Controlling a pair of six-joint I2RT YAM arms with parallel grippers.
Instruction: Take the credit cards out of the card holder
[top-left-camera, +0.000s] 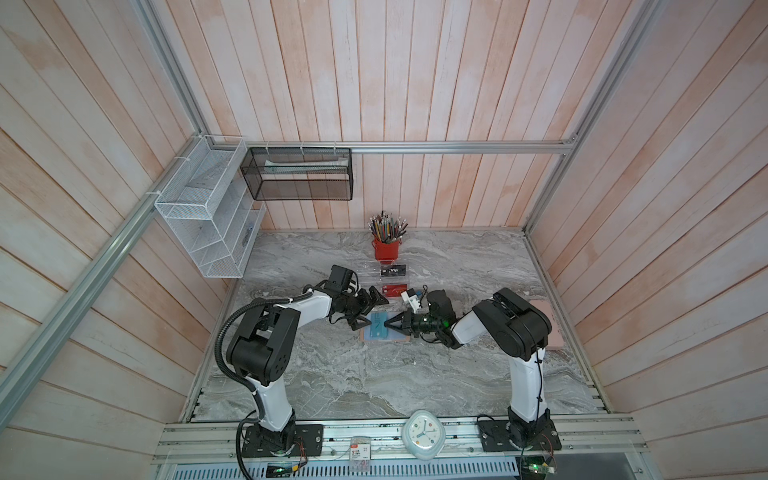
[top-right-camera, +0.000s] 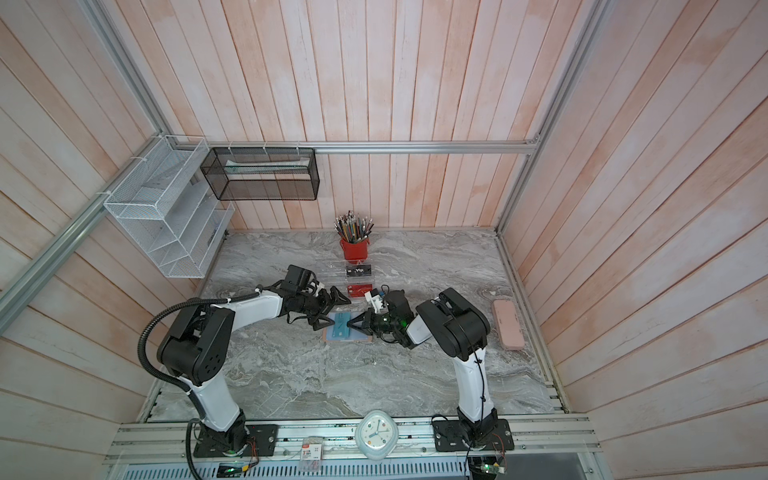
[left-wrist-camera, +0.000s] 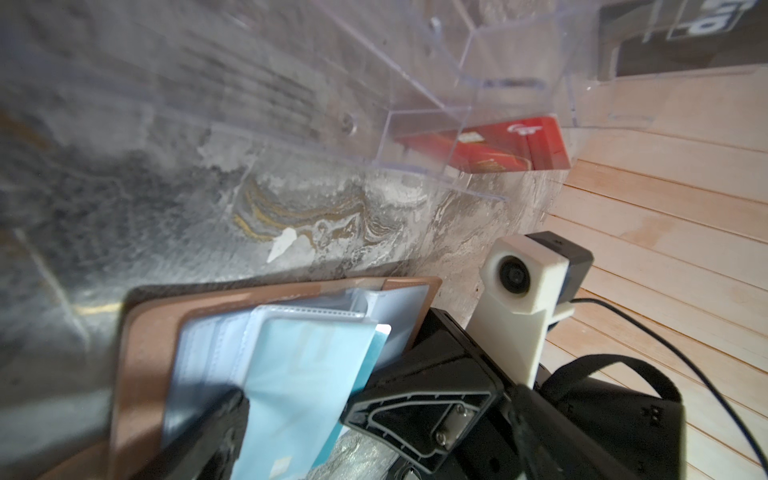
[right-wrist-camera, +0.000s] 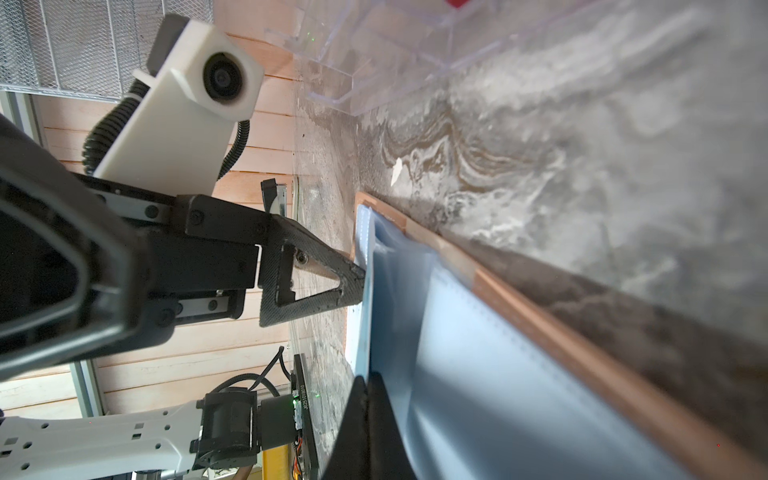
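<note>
Locate the card holder (top-left-camera: 386, 340) lying open and flat on the marble tabletop (top-left-camera: 374, 382), between the two grippers and just in front of the clear acrylic rack (top-left-camera: 368, 268). See its tan cover (left-wrist-camera: 145, 332) and pale plastic sleeves in the left wrist view. Find the teal-blue card (top-left-camera: 376, 326) in the uppermost sleeve, mostly covered, with one narrow edge (left-wrist-camera: 368, 357) exposed on the side facing the right arm. Note the right gripper (top-left-camera: 386, 324) — jaws closed tight, tip set on that exposed edge and pinching it; cannot tell whether sleeve film is caught as well. Note the left gripper (top-left-camera: 377, 311) with jaws spread to full width and holding nothing, one finger (right-wrist-camera: 332, 270) touching the opposite edge of the holder at the sleeves, the other raised clear of the holder and pointing toward the rack. Find the other two cards already out of the holder and standing in the rack — the black card (top-left-camera: 393, 271) in the rear tier, the red card (top-left-camera: 395, 288) in the front tier, the red one close to the left gripper's raised fingertip, only the black one well apart from either gripper's fingertips.
</note>
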